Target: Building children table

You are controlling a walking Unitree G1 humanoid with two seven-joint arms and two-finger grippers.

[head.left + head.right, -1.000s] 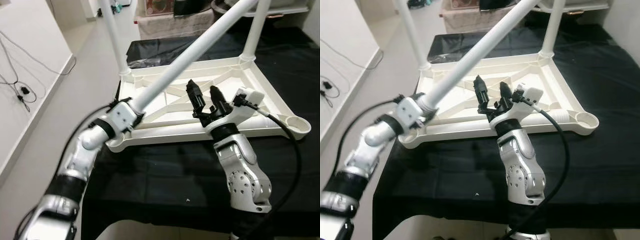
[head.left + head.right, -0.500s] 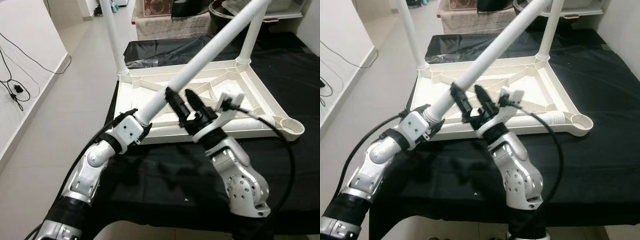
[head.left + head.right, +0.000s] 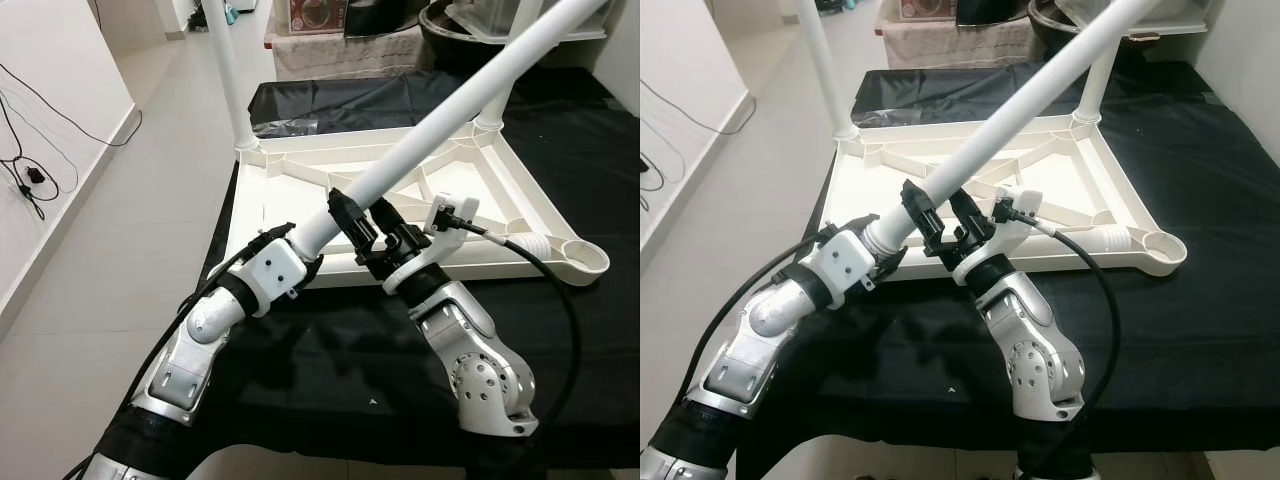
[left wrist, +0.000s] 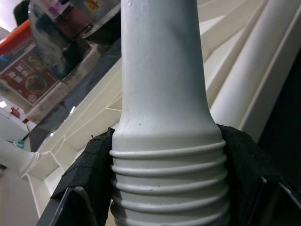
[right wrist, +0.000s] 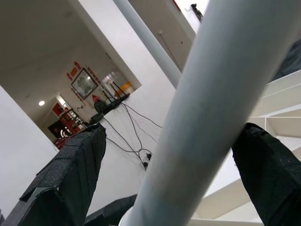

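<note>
A white tabletop (image 3: 300, 190) lies upside down on a black-covered table (image 3: 330, 350). Two white legs stand in its far corners, one on the left (image 3: 228, 75) and one on the right (image 3: 497, 108). My left gripper (image 3: 305, 243) is shut on the ribbed, threaded end of a loose white table leg (image 3: 450, 105), which slants up to the far right over the tabletop. In the left wrist view the black pads (image 4: 87, 165) press on the threads. My right gripper (image 3: 368, 225) is open and straddles the same leg just above the left one, with a gap at only one finger (image 5: 70, 174).
An empty round socket (image 3: 585, 258) sits at the tabletop's near right corner, with a ribbed white end (image 3: 527, 243) lying beside it. Pale floor and a wall with loose cables (image 3: 35, 180) lie to the left. Cluttered furniture (image 3: 340, 30) stands behind the table.
My right gripper swung left from over the tabletop and now has its fingers around the slanted leg. The left gripper and the leg's threaded end shifted right, closer to it.
</note>
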